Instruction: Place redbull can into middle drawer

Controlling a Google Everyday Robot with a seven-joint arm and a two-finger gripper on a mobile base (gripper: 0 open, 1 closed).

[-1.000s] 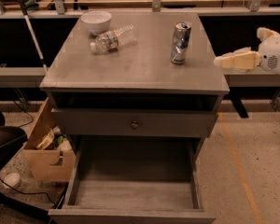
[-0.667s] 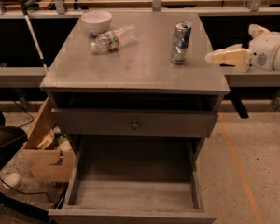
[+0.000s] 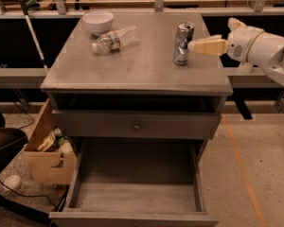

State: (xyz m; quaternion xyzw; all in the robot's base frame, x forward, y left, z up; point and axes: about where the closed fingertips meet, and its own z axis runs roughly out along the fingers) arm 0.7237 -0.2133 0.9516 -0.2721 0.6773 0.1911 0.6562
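Observation:
The redbull can [image 3: 183, 43] stands upright on the grey cabinet top [image 3: 132, 65], towards its right side. My gripper [image 3: 195, 46] comes in from the right at the height of the can's upper half, and its tip is right beside the can's right side. The white arm [image 3: 267, 48] stretches off to the right edge. The middle drawer [image 3: 136, 196] is pulled out at the bottom of the view, with a bare plank floor and low side walls. Nothing lies in it.
A clear plastic water bottle [image 3: 114, 39] lies on its side on the cabinet top, with a white bowl [image 3: 98, 21] behind it. A shut drawer front with a small knob [image 3: 136, 125] sits above the open drawer. A cardboard box [image 3: 46, 151] stands on the floor to the left.
My gripper has moved left across the cabinet's right edge and now reaches the can's right side. The can, bottle and bowl have not moved.

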